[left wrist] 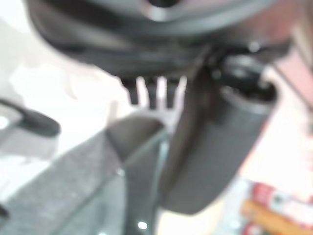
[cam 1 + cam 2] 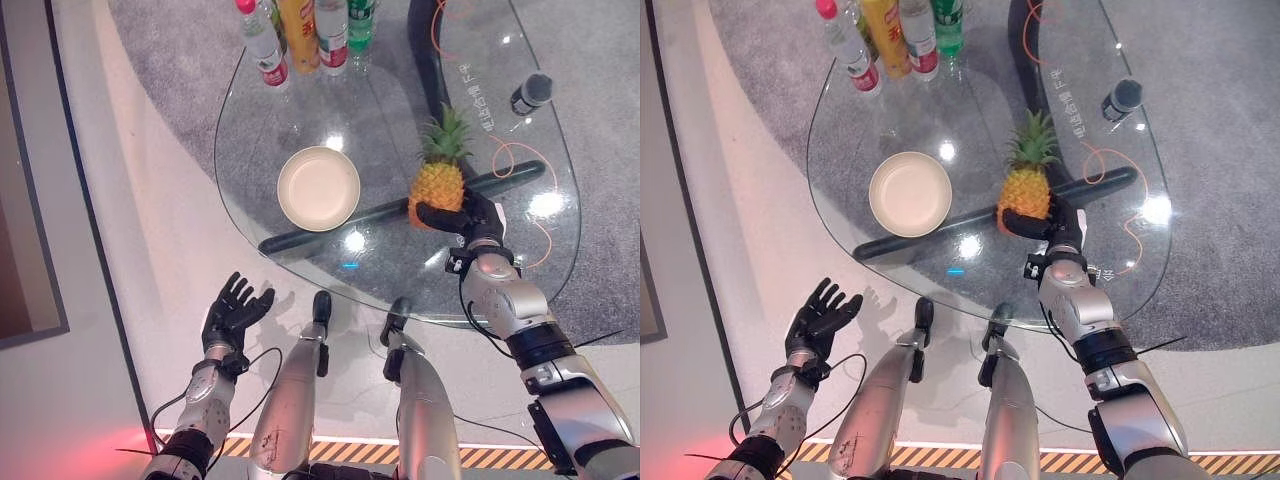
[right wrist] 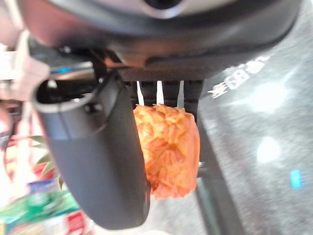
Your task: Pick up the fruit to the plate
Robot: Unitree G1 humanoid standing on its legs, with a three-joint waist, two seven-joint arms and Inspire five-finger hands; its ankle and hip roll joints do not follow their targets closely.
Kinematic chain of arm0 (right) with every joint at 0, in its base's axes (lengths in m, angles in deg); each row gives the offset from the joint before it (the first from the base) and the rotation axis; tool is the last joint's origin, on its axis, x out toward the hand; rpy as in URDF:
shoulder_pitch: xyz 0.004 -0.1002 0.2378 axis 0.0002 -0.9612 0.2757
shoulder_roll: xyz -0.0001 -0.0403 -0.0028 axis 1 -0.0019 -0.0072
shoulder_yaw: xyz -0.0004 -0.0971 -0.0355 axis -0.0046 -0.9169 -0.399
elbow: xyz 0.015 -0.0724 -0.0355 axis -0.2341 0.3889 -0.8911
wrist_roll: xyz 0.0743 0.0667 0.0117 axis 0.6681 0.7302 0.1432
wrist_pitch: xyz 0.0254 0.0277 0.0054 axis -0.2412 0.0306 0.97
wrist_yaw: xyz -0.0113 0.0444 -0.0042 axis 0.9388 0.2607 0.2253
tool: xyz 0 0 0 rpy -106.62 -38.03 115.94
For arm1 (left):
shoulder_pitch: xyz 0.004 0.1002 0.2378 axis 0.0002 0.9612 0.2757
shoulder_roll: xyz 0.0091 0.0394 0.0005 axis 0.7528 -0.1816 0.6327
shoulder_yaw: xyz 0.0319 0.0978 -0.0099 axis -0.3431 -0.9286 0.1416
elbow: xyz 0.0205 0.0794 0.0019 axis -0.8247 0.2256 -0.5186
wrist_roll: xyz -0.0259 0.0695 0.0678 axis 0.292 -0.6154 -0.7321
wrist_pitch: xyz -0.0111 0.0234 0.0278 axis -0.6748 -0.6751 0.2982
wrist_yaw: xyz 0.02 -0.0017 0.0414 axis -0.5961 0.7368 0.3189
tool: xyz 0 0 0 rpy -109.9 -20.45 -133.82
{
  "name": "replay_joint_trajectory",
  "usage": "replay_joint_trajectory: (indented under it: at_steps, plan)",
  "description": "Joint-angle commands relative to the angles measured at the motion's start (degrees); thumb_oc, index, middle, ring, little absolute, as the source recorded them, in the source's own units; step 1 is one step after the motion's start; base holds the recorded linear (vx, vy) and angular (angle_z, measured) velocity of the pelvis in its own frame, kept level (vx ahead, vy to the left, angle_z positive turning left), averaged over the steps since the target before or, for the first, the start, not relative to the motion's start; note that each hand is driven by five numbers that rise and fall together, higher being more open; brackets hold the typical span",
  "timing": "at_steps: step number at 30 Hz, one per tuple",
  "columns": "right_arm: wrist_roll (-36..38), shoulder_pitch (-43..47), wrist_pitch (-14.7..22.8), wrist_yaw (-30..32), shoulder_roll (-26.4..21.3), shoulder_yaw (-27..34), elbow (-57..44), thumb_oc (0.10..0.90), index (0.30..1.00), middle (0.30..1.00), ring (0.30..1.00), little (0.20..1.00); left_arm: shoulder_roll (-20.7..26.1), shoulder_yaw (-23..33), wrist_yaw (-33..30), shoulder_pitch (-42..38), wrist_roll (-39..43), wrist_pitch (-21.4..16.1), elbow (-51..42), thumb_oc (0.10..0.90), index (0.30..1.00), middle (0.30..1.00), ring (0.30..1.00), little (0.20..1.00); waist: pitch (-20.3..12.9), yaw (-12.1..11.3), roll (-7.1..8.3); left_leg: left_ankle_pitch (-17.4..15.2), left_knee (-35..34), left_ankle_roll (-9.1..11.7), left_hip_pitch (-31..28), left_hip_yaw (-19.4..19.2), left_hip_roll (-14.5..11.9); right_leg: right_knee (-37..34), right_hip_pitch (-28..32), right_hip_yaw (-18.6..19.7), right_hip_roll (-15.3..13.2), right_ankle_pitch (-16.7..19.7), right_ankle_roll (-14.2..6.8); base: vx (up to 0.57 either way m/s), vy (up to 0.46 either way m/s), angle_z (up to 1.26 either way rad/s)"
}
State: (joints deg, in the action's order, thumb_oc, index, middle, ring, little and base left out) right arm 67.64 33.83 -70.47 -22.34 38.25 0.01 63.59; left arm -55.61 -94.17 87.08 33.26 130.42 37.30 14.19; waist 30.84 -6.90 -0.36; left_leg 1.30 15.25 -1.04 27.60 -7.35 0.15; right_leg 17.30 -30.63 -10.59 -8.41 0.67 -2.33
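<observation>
The cream plate (image 2: 318, 188) on the glass tabletop (image 2: 300, 110) held nothing. The orange pineapple (image 2: 437, 185) was held above the table, right hand (image 2: 470, 220) fingers curled round its base; left hand (image 2: 232, 312) fingers were spread.

You see a clear, glossy glass table (image 2: 300, 130) throwing bright glints. The pineapple (image 2: 437, 192) has rough, scaly orange skin. The plate (image 2: 318, 188) looks smooth and matt cream. The bottles (image 2: 300, 35) are shiny clear plastic, standing over coarse grey carpet (image 2: 170, 60).
</observation>
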Motion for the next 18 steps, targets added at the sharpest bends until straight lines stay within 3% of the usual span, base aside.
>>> replay_joint_trajectory:
  at_steps: [1,9,18]
  plan:
    - [-4.8,2.1,8.8,-6.1,-2.3,4.6,-10.8,0.100,0.300,0.300,0.300,0.200,1.3,2.0,3.7,3.9,2.9,-5.3,-7.9,0.800,0.900,0.900,0.900,0.900,-1.0,0.3,-1.74,-5.2,0.2,-0.2,-3.9,-1.2,2.5,5.4,2.8,-3.2,2.7,-4.6,-1.1,0.00,0.000,0.00]
    - [-8.7,-1.9,11.7,-18.7,-1.7,2.9,-18.5,0.100,0.300,0.300,0.300,0.200,3.1,2.4,9.8,4.4,6.6,-4.1,-21.8,0.800,0.900,0.900,0.900,0.900,-1.0,0.2,-1.29,-5.5,0.6,-0.4,-5.5,-0.8,2.5,5.0,5.2,-4.0,2.3,-4.9,-1.1,-0.01,-0.043,0.00]
    - [-16.9,-1.0,12.4,-26.1,-5.8,-1.0,-21.6,0.100,0.300,0.300,0.300,0.200,5.5,-0.5,12.3,2.2,8.4,-1.1,-29.7,0.800,0.900,0.900,0.900,0.900,-1.0,-0.1,-0.76,-5.4,1.3,-0.6,-5.2,-0.1,2.9,4.7,6.0,-4.8,2.4,-4.5,-0.9,-0.01,-0.046,0.01]
